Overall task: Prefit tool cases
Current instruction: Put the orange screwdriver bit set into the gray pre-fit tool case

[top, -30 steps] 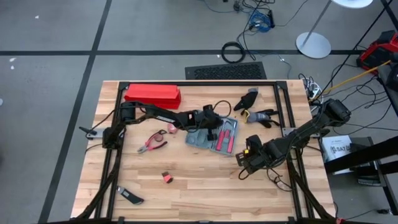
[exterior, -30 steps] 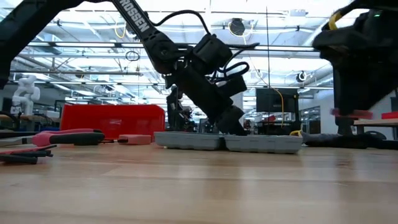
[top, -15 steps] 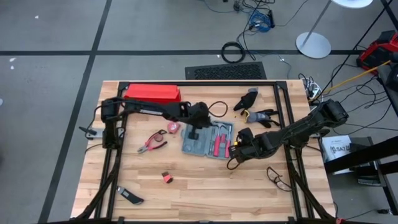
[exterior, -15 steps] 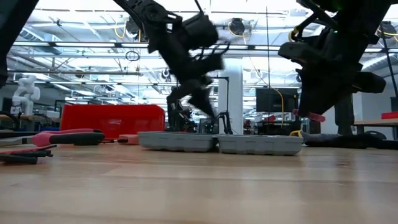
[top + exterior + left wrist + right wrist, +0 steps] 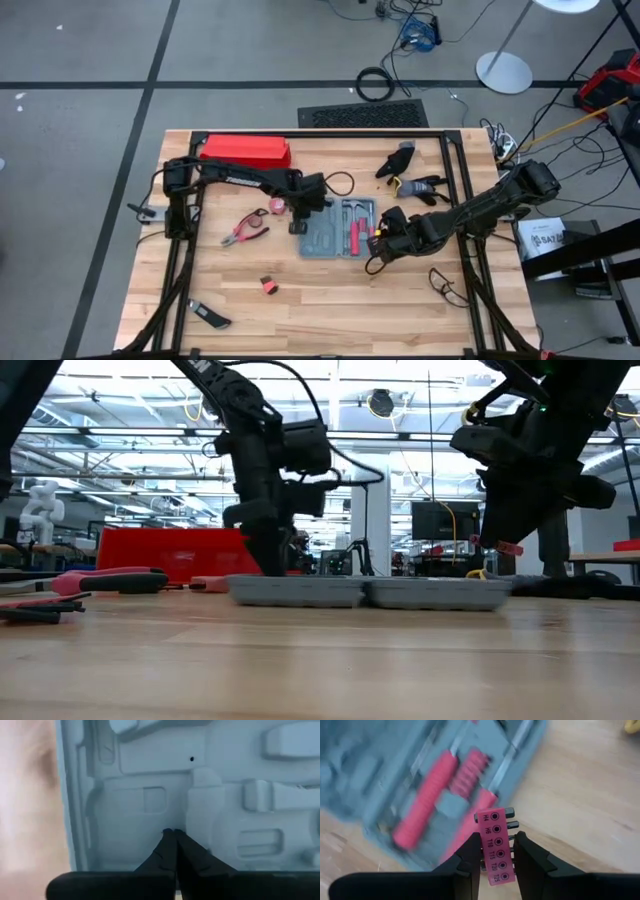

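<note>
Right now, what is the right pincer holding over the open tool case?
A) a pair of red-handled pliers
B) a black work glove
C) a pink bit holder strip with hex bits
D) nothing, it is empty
C: the right wrist view shows the right pincer clamped on a pink bit holder strip with printed size labels, near the open tool case.

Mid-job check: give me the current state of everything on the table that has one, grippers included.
Tool case: open, lying flat, some red-handled tools already seated.
Left gripper: shut, empty, tips over the case's empty half.
Right gripper: shut on the bit holder.
Bit holder: held in the air beside the case, not yet seated.
Red box: closed.
Pliers: lying loose on the table, outside the case.
</note>
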`<state>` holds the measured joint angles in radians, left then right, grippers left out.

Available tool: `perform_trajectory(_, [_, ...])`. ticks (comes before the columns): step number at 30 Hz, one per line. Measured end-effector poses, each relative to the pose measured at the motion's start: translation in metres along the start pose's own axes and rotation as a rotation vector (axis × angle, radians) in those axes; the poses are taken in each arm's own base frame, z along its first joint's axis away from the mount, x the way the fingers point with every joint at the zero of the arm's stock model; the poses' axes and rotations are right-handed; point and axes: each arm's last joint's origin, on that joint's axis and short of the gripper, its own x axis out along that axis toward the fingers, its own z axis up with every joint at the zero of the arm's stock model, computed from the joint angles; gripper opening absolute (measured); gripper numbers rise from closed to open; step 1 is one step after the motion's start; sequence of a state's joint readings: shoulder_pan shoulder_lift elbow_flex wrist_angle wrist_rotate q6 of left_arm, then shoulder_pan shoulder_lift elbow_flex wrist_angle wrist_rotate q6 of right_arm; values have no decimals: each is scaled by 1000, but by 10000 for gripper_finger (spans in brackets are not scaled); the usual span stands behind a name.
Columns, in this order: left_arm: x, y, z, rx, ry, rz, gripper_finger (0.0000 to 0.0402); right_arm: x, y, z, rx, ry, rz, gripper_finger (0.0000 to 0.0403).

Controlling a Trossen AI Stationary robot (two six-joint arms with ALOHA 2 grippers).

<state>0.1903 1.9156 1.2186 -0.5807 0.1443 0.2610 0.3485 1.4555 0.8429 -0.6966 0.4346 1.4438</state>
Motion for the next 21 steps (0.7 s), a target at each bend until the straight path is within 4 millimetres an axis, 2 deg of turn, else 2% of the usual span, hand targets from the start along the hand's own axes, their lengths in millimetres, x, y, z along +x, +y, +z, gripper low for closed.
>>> perform_trajectory(8, [5,-26,10,-33,-40,-29,0,1,12,4,33,-55,107,80])
perform_trajectory(15, [5,-29,8,-72,-18,-36,0,-1,17,-1,133,20,163,80])
perform_trajectory(21, [5,-28,12,-91,-54,-30,0,7,26,-15,218,155,143,80])
